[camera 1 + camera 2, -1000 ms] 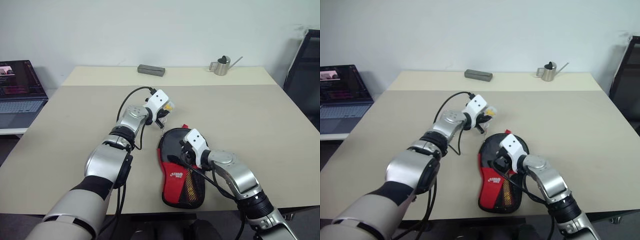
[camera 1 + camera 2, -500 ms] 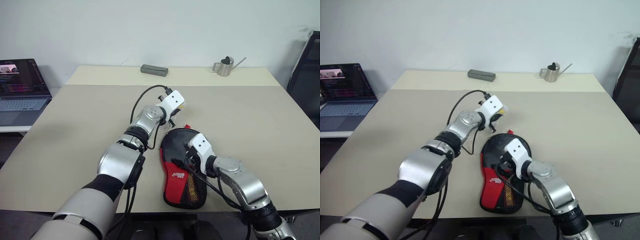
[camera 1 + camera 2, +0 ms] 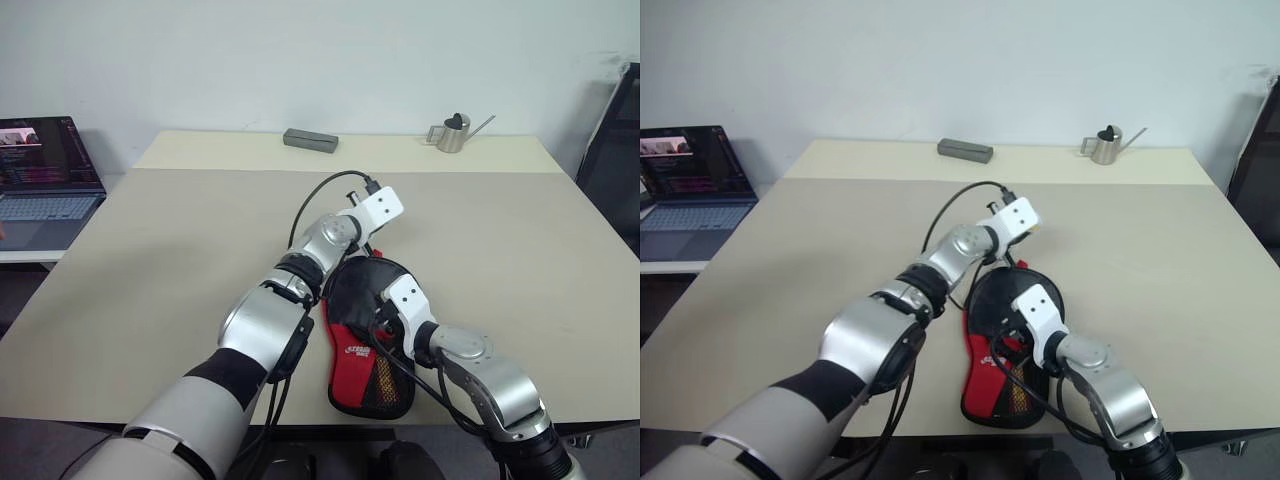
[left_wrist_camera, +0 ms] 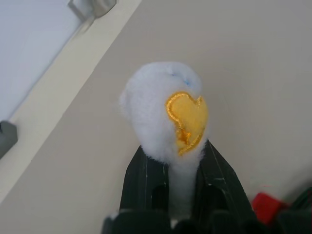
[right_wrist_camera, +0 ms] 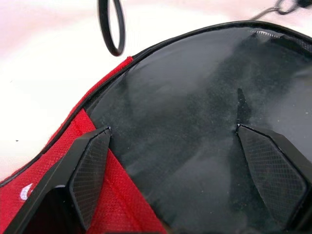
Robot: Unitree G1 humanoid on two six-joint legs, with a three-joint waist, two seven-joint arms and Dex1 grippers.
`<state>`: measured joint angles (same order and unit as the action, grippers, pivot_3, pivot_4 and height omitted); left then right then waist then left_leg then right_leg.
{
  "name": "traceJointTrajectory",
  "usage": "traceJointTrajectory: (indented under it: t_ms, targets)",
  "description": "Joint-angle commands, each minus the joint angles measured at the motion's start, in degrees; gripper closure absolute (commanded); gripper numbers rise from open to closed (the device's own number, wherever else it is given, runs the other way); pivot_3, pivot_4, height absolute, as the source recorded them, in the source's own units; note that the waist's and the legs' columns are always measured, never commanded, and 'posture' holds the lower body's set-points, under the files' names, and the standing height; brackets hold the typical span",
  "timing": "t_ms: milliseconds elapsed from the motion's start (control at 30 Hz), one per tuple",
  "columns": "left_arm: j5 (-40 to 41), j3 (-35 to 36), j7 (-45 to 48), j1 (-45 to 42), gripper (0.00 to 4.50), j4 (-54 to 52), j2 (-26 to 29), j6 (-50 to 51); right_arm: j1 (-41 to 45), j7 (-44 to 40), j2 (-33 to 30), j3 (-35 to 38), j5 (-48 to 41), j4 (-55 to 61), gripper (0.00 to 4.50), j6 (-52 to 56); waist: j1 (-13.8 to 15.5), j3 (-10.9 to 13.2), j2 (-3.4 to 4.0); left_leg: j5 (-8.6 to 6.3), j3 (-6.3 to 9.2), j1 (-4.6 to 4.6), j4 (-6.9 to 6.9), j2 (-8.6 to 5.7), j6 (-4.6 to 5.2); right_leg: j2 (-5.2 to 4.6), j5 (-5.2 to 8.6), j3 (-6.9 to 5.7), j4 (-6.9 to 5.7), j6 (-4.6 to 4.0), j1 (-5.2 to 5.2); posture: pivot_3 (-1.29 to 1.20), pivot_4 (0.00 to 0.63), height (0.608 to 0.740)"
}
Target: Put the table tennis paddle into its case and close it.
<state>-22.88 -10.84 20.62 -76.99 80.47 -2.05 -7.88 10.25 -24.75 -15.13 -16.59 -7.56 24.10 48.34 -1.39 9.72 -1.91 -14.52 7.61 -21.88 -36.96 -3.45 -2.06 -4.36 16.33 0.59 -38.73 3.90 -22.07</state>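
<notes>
Right now the case (image 3: pixel 365 335) lies flat on the surface (image 3: pixel 150 250) near its front edge, long axis running front to back, round black end away from the robot, red mesh end toward it. Left gripper (image 4: pixel 171 161) sits at that far round end, fingers clamped on the white-and-yellow ball charm (image 4: pixel 165 114) of the zipper. Right gripper (image 5: pixel 175 161) rests over the black face, fingers wide apart, holding nothing. Paddle itself not visible, presumably inside. The zip likely runs on along the round rim, so the left arm is the one placed to pull it.

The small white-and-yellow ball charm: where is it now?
In the left wrist view, the charm sits clamped in the left gripper, just beyond the black fabric case near the table's middle.
</notes>
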Motion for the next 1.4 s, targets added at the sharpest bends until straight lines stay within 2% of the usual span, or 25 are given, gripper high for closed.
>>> traceJointTrajectory:
  t_ms: [33,233,400,500,733,933,1100,1233,1400]
  targets:
    - [-0.9,-0.3,-1.7,-3.7,4.3,-1.5,-1.4,-2.0,-4.3,0.6,-0.4,-2.6,-0.7,-3.9,0.0,7.1,0.0,0.0,0.0,0.0,-0.01,-0.01,-0.01,0.0,-0.01,-0.01,0.01,0.01,0.0,0.01,0.0,0.0,0.15,0.74]
    - [-2.2,-0.8,-2.5,-3.9,4.3,-1.4,-3.1,-1.9,-5.2,1.8,-0.3,-2.7,-1.3,-2.7,0.0,7.7,0.0,0.0,0.07,-0.02,-0.01,-0.02,0.01,-0.03,-0.02,-0.04,0.09,0.01,0.0,0.15,-0.02,0.0,0.15,0.74]
    - [-3.0,-1.8,3.8,-0.9,4.3,-1.2,-5.3,-1.5,-5.0,2.2,-0.3,-2.6,-1.5,-2.9,0.0,7.6,0.0,-0.1,0.12,-0.02,-0.03,-0.02,0.01,-0.07,-0.02,-0.09,0.1,0.02,0.0,0.16,-0.01,0.0,0.15,0.74]
    - [-3.3,-2.8,8.8,1.6,4.3,-1.1,-6.1,-0.6,-4.7,2.4,0.0,-2.7,-1.5,-3.2,0.0,7.6,0.0,-0.2,0.41,-0.02,-0.04,0.0,0.02,-0.08,-0.02,-0.09,0.11,0.01,0.0,0.17,0.01,0.0,0.15,0.74]
    - [-4.2,-4.8,11.4,4.8,4.3,-1.3,-6.2,-0.3,-4.0,2.2,-0.1,-2.6,-1.4,-3.9,0.0,7.3,-0.3,-0.5,0.63,-0.02,-0.04,0.1,0.01,-0.05,-0.01,-0.07,0.11,0.02,-0.07,0.18,0.09,0.0,0.15,0.74]
    - [-1.3,-1.6,10.3,3.4,2.17,-1.5,-5.5,1.0,-2.7,1.5,-0.5,-2.4,-1.4,-5.3,0.0,6.7,-0.3,-0.5,0.7,-0.02,-0.03,0.22,0.01,-0.04,-0.01,-0.06,0.12,0.01,-0.07,0.18,0.2,0.0,0.15,0.74]
    - [-1.6,-1.1,6.0,1.6,0.38,-1.6,-2.3,2.1,-0.7,0.2,-1.0,-2.1,-1.2,-7.7,0.0,5.5,-0.6,-0.5,0.68,-0.02,-0.05,0.47,0.02,0.0,-0.01,-0.05,0.12,0.02,-0.07,0.2,0.44,0.0,0.15,0.74]
    - [-1.9,-1.0,3.1,1.0,0.38,-1.7,2.0,2.3,1.3,-1.1,-1.3,-2.1,-0.9,-10.6,0.0,4.1,-0.8,-0.5,0.65,-0.02,-0.06,0.81,0.08,0.06,-0.01,-0.01,0.12,0.05,-0.06,0.21,0.72,0.0,0.15,0.74]
    - [2.7,3.7,5.7,-0.4,0.38,-2.4,5.0,1.5,4.0,-2.6,-1.5,-2.0,-0.6,-14.1,0.0,2.4,-0.7,-0.5,0.62,-0.01,-0.03,1.0,0.06,0.09,-0.03,0.0,0.11,0.05,-0.03,0.25,0.92,0.0,0.15,0.74]
